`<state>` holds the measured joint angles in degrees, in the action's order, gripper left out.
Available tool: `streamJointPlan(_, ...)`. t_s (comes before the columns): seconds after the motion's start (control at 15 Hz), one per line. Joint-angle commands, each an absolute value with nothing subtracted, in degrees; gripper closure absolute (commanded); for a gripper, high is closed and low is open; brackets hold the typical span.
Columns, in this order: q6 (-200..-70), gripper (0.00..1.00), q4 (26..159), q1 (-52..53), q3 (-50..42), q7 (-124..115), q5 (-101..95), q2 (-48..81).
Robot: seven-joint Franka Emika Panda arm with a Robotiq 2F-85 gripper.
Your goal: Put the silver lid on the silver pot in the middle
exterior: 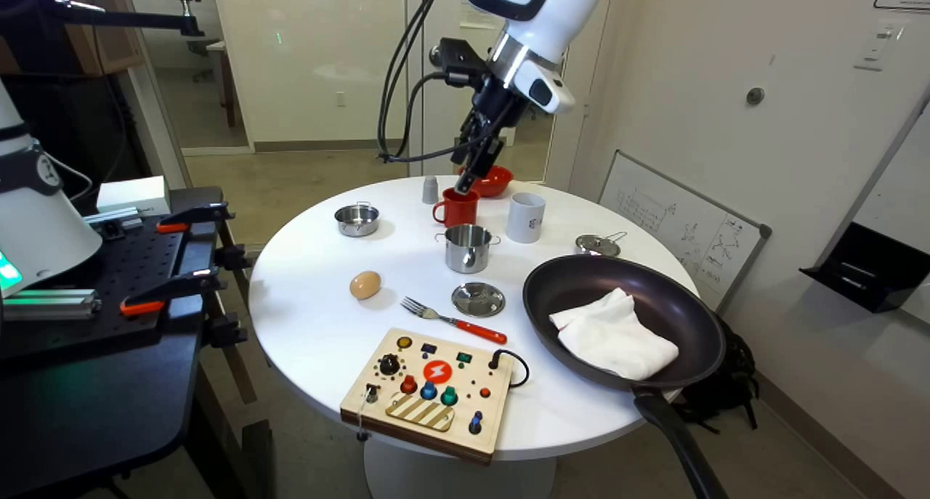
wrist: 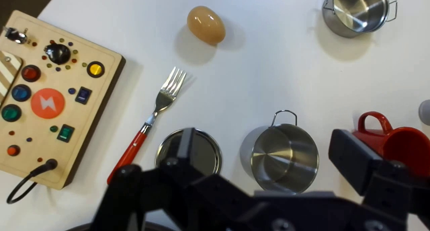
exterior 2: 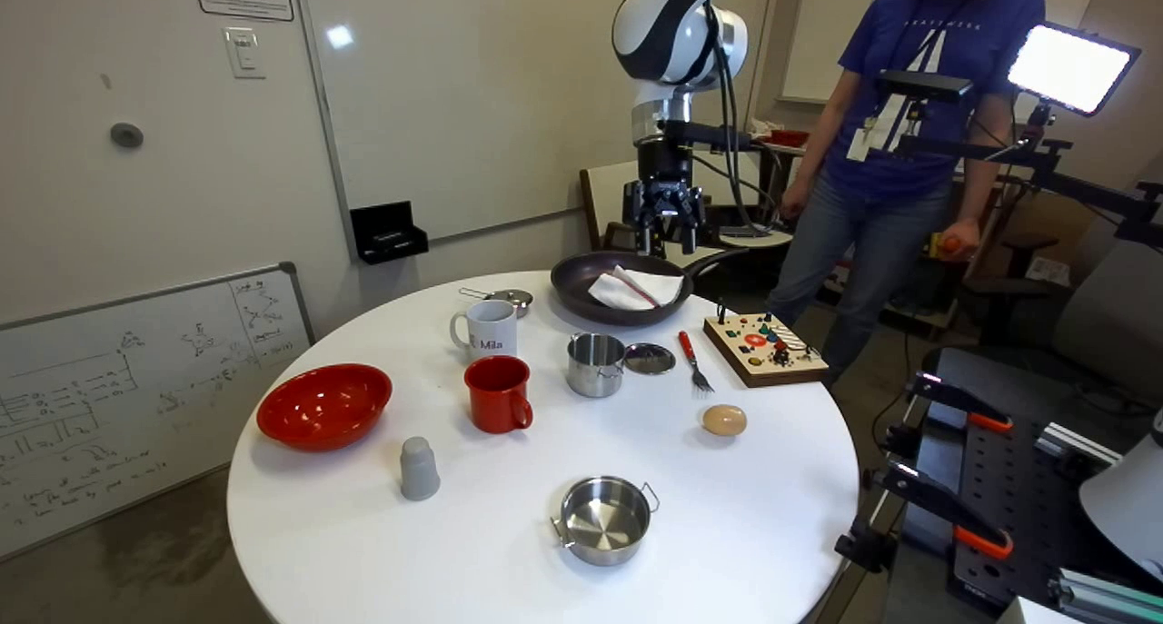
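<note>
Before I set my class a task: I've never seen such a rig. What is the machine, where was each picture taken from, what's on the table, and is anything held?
The machine is a robot arm ending in a two-fingered hand. Two pictures are exterior views, from cameras outside it in different places; the third, the wrist view, looks down past the hand. On the white table are a silver pot, a silver lid beside it, a shallower silver pot, an egg, a fork, a red mug, a white mug, a red bowl, a wooden button board, and a black pan holding a white cloth, among other things. The hand is open and holds nothing.
</note>
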<state>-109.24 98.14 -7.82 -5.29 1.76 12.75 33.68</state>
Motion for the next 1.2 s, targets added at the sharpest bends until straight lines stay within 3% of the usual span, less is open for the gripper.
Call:
streamJointPlan(0.0, -104.60, 0.00, 89.57, -6.89, -5.70, -6.89, 11.08, 40.10)
streamJointPlan(1.13, -101.47, 0.00, 75.49, -9.50, -5.51, -11.31, 11.76, 51.56)
